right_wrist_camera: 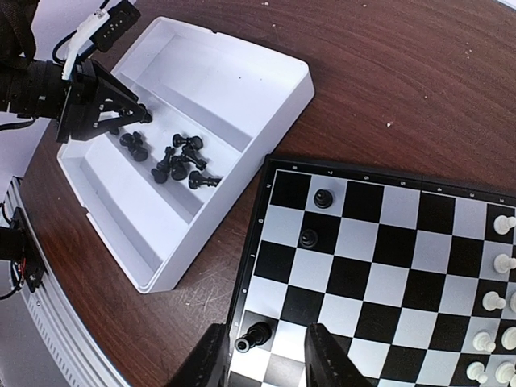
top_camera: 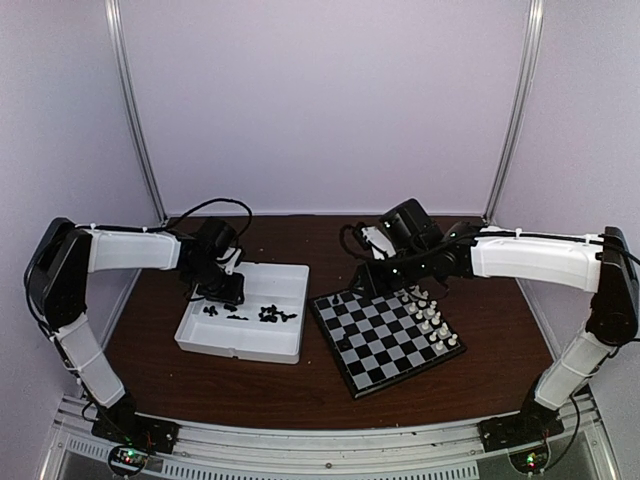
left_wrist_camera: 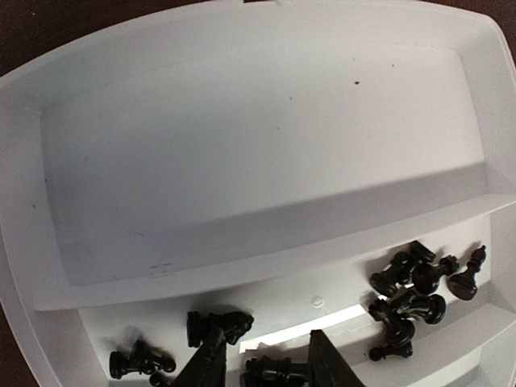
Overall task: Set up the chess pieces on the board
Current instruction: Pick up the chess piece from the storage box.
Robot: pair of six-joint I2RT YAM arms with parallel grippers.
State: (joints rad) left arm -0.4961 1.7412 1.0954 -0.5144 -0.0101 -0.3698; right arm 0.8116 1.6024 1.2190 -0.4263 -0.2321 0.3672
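Observation:
Several black chess pieces (left_wrist_camera: 411,290) lie loose in the white tray (left_wrist_camera: 242,161). My left gripper (left_wrist_camera: 268,334) is down in the tray, its jaws partly apart. One black piece (left_wrist_camera: 278,372) lies on its side between its fingers and touches the right one; a gap shows on the left. Over the board's (right_wrist_camera: 379,266) far left part my right gripper (right_wrist_camera: 266,329) is open. A black piece (right_wrist_camera: 254,337) stands upright on an edge square midway along the board's left side, free of both fingers. Two black pieces (right_wrist_camera: 323,198) stand upright further along that edge.
White pieces (right_wrist_camera: 496,302) stand in rows along the board's far side. The tray (top_camera: 240,350) sits left of the board (top_camera: 385,340) on the brown table, nearly touching it at the board's corner. The left gripper (top_camera: 222,292) and right gripper (top_camera: 365,285) are well apart.

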